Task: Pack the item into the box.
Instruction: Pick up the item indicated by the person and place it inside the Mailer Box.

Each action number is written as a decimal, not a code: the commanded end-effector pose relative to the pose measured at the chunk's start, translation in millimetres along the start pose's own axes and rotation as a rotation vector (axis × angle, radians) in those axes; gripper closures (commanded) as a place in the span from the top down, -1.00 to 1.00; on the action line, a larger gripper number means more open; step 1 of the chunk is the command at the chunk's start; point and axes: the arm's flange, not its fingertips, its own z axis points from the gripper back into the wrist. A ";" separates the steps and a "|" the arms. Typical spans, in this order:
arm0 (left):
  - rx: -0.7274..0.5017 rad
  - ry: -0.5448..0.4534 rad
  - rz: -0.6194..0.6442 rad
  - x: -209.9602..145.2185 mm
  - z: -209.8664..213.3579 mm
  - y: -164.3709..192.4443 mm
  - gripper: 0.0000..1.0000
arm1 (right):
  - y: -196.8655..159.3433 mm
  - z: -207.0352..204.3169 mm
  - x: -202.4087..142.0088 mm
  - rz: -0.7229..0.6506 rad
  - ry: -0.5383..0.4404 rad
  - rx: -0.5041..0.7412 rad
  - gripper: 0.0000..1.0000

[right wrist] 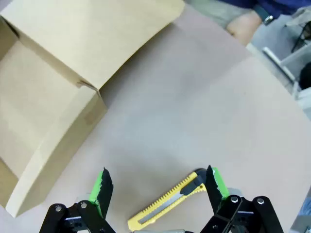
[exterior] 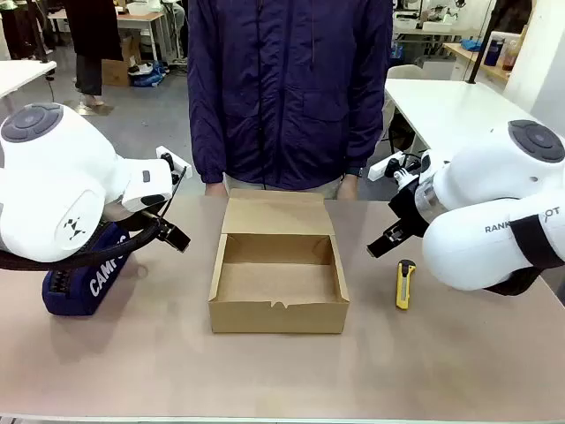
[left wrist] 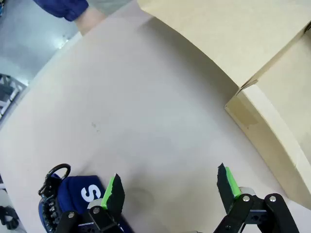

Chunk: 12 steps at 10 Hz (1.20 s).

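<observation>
The open brown cardboard box [exterior: 278, 316] sits mid-table, its flap lid folded back toward the person, and its inside is bare. The item, a yellow utility knife [exterior: 405, 283], lies flat on the table right of the box. My right gripper [exterior: 381, 245] hovers just above and left of it, open. In the right wrist view the knife [right wrist: 167, 206] lies low between the spread fingers of that gripper [right wrist: 158, 180], with the box [right wrist: 58, 145] off to the left. My left gripper [exterior: 177, 238] hangs open left of the box, and nothing lies between the fingers of this gripper [left wrist: 170, 184].
A navy pencil case [exterior: 88, 278] lies under my left arm at the table's left; its end [left wrist: 77, 194] shows by the left finger. The person stands at the far edge, with a hand [left wrist: 90, 19] and the other hand [right wrist: 245, 24] resting near the flap.
</observation>
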 end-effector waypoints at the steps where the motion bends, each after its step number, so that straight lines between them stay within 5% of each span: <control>1: 0.000 0.000 0.000 0.1 0.1 0.0 1.00 | 0.0 0.0 0.1 0.000 0.000 0.000 1.00; 12: 0.000 0.000 0.000 0.0 0.0 0.0 1.00 | 0.1 0.0 0.0 0.001 0.000 0.000 1.00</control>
